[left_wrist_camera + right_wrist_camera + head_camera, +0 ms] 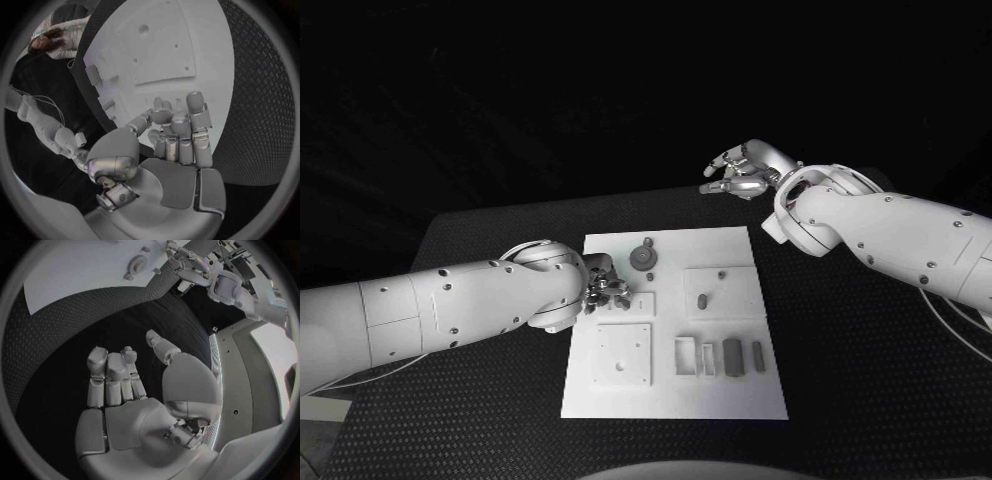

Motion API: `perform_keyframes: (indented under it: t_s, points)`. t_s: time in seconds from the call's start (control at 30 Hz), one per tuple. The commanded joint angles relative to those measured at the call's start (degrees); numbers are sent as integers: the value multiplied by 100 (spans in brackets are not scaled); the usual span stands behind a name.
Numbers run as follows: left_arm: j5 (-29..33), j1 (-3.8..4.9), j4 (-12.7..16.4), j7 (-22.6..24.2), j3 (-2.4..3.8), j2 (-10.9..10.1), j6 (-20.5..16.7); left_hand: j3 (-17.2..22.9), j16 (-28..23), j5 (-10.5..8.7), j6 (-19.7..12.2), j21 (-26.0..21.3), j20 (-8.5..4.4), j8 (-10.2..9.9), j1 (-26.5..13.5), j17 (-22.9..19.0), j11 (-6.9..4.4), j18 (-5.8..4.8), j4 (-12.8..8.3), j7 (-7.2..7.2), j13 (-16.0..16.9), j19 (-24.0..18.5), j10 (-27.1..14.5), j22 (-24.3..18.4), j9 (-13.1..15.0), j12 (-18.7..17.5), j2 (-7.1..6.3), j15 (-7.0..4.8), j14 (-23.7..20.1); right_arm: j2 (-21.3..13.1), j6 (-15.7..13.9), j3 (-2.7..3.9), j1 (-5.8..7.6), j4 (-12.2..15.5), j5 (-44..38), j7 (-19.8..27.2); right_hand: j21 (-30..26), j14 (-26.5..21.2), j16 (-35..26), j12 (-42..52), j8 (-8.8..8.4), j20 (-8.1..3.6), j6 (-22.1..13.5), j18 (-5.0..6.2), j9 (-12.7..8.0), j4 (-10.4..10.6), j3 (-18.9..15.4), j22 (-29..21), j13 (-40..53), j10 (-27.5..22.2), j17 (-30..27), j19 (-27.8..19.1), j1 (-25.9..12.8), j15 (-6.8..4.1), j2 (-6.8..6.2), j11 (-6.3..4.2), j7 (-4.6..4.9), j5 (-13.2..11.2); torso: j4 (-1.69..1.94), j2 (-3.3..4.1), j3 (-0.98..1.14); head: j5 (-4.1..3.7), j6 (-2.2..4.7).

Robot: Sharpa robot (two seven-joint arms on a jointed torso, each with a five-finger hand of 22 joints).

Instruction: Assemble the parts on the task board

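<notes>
Head view: left robot hand (606,289) curled empty over task board (672,405); right robot hand (740,172) fingers apart.

Two glossy white, rounded arm shells carry small dark screw dots along their casings, and thin pale cables trail beneath them. Each ends in a silver, segmented metal robot hand: left robot hand (603,288), right robot hand (740,172).

Head camera looks steeply down on the task board (672,330); both wrist fisheyes look past their hands, sharing that board
</notes>
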Motion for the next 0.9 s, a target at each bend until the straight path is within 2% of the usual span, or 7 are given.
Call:
perform_keyframes:
  t_s: [0.03, 0.2, 0.47, 0.73, 0.9]
  points:
    - [-44, -11, 31, 42, -2, -7, -113, 47, 28, 1, 1036, -37, -40, -19, 133, -10, -71, -31, -43, -155, -9, -4, -111, 66, -10, -39, 58, -97, -102, -3, 48, 4, -5, -2, -34, 27, -23, -24, 3, 21, -22, -20, -133, 456, -5, -3, -31, 6, -8, -42, 7, -6, -6, 18, 37, -6, 157, 20, -1, -1, 2, 1, 2]
    - [-14, -20, 62, 59, -2, -31, -148, 48, 34, 22, 1044, -41, -39, -16, 187, -22, -71, -37, -70, -154, -13, 3, -104, 73, -18, -38, 35, -93, -98, -12, 49, 4, -5, -1, -34, 23, -24, -24, 3, 23, -21, -19, -133, 456, -6, -1, -32, 6, -11, -43, 7, -6, -9, 19, 41, -6, 157, 20, 0, 2, 2, 6, 0]
    - [35, -33, 62, 65, -2, -61, -205, 9, 41, 54, 1049, -54, -41, -17, 222, -44, -70, -42, -91, -153, -22, 12, -100, 78, -34, -40, -107, -89, -97, -10, 51, 4, -7, -7, -34, 24, -25, -25, 3, 25, -21, -19, -133, 456, -7, -3, -31, 6, -13, -45, 7, -7, -7, 18, 44, -7, 156, 20, 0, -2, -1, 10, -4]
    - [53, -36, 64, 85, -2, -68, -206, 20, 43, 57, 1047, -67, -45, -19, 322, -64, -70, -43, -147, -153, -30, 19, -99, 81, -47, -44, -139, -92, -98, -13, 57, 4, -10, -9, -31, 25, -25, -25, 4, 27, -21, -18, -134, 456, -9, -1, -34, 7, -16, -46, 7, -7, -12, 19, 44, -6, 157, 20, -2, -1, 1, 11, 2]
    - [77, -38, 71, 86, -2, -74, -193, 20, 43, 56, 1040, -77, -45, -22, 394, -78, -68, -45, -203, -151, -37, 19, -103, 83, -56, -50, -206, -91, -102, -18, 58, 4, -11, -7, -27, 23, -26, -26, 4, 29, -21, -18, -135, 456, -10, 2, -36, 7, -19, -47, 7, -8, -18, 19, 43, -6, 157, 20, -2, 1, 1, 11, 4]
